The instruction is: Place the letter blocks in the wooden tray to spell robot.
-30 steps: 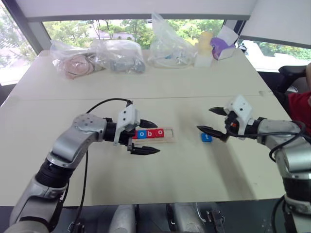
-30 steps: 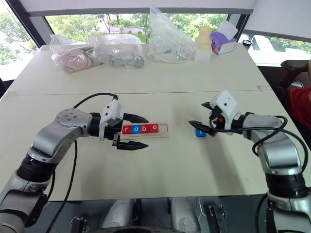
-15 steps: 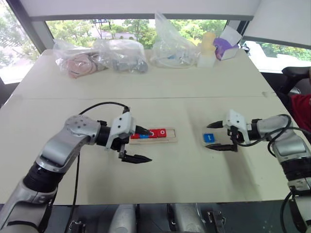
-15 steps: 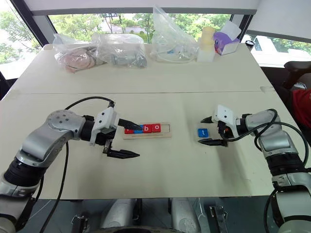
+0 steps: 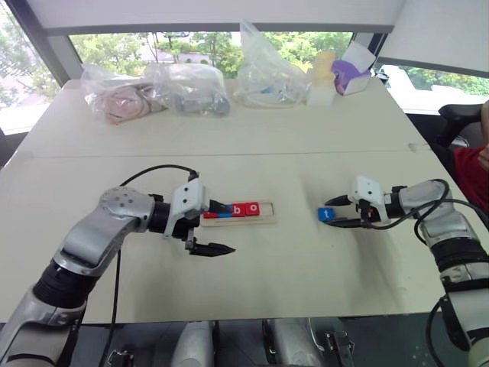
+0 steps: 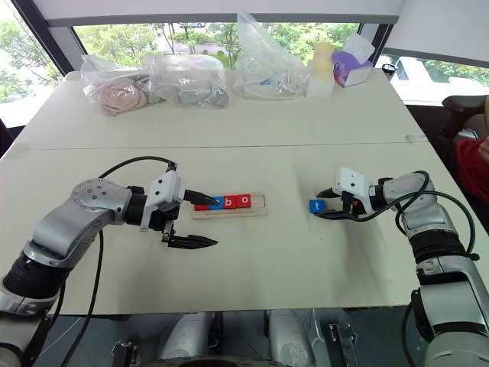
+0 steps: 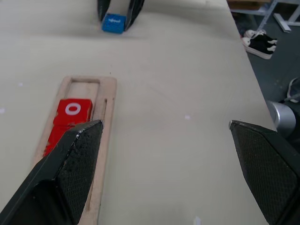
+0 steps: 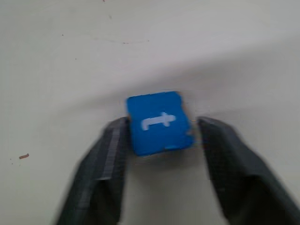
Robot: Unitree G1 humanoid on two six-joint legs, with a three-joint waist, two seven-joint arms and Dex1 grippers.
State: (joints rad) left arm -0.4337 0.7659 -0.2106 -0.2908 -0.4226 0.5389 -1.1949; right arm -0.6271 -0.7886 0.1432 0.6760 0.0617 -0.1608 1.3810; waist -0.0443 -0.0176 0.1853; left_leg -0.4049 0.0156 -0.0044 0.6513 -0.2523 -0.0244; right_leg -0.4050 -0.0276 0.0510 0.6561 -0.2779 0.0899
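Note:
The wooden tray (image 5: 267, 209) lies mid-table with letter blocks in a row: a red one (image 6: 202, 205), a blue one (image 6: 217, 203), a red b (image 5: 238, 209) and a red o (image 5: 253, 208). Its right end slot is bare. My left gripper (image 5: 221, 227) stands open at the tray's left end, one finger over the first blocks. To the right of the tray the blue t block (image 5: 326, 215) rests on the table. My right gripper (image 8: 161, 129) is low there and closing around the t block (image 8: 159, 123), one finger on each side.
Several clear plastic bags (image 5: 191, 88), a pale bottle (image 5: 322, 76) and a purple-and-white box (image 5: 353, 65) line the table's far edge. A person's red sleeve (image 5: 472, 172) shows at the right edge. Bare tabletop (image 5: 290, 260) runs in front of the tray.
My right gripper dropped to the table and its fingers went from wide open to half open around the blue t block. My left gripper drew slightly back toward the tray's left end, still open.

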